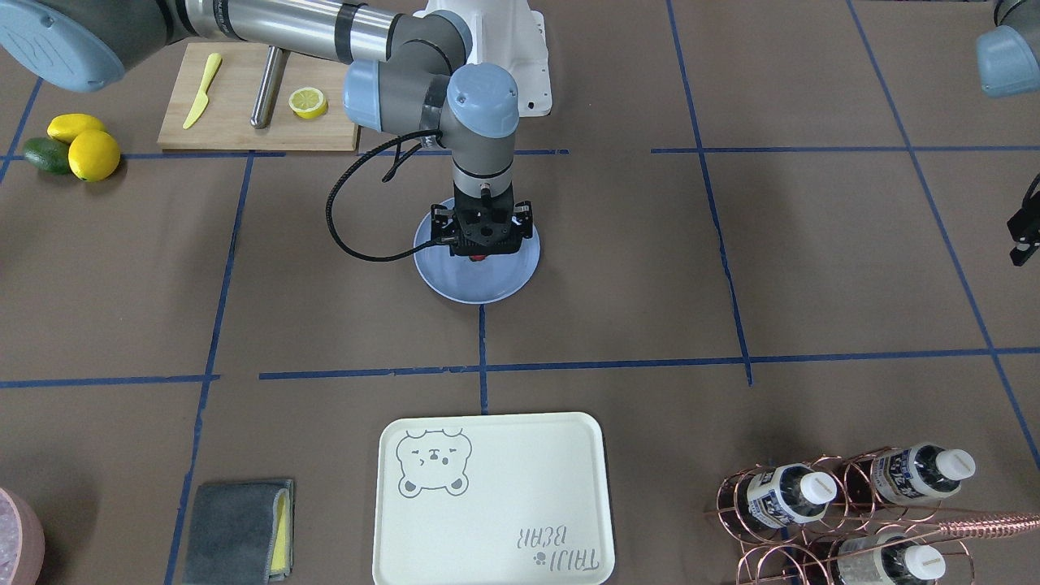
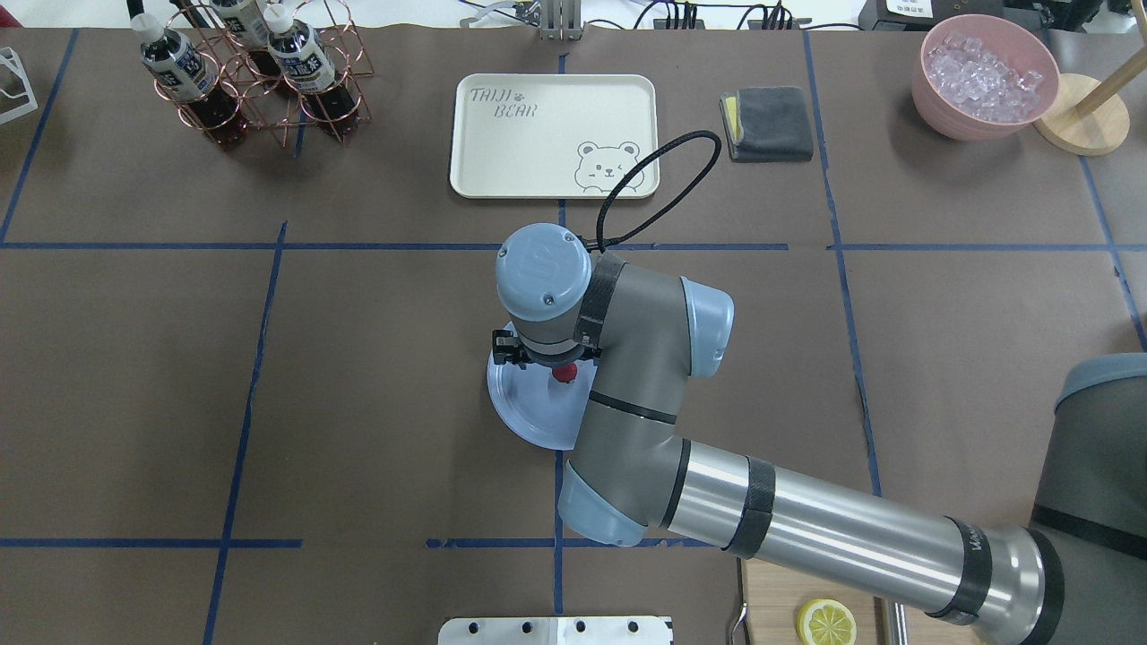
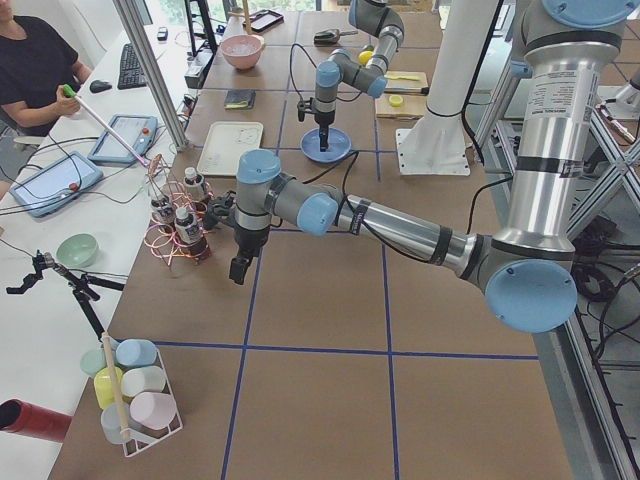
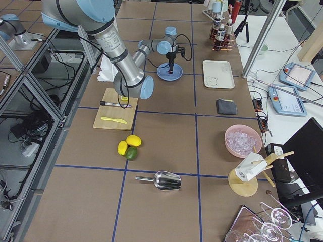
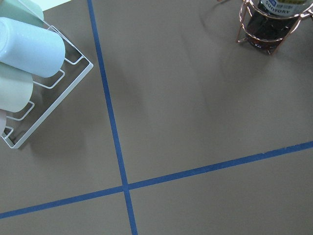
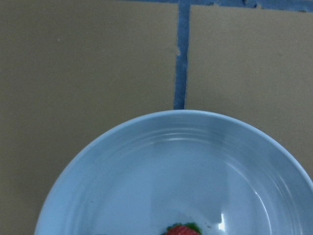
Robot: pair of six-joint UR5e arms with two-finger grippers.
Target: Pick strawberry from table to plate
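Observation:
The light-blue plate lies at the middle of the brown-paper table. The strawberry rests in the plate, seen as a red spot under the wrist and at the lower edge of the right wrist view. My right gripper points straight down over the berry, low above the plate; its linkages look spread, so it reads as open. My left gripper hangs above bare table far from the plate, and I cannot tell whether it is open or shut.
A cream bear-print tray and a grey cloth lie across from the robot. A copper rack of bottles stands near the left arm. A cutting board with a lemon half, two lemons and an avocado lie on the right arm's side.

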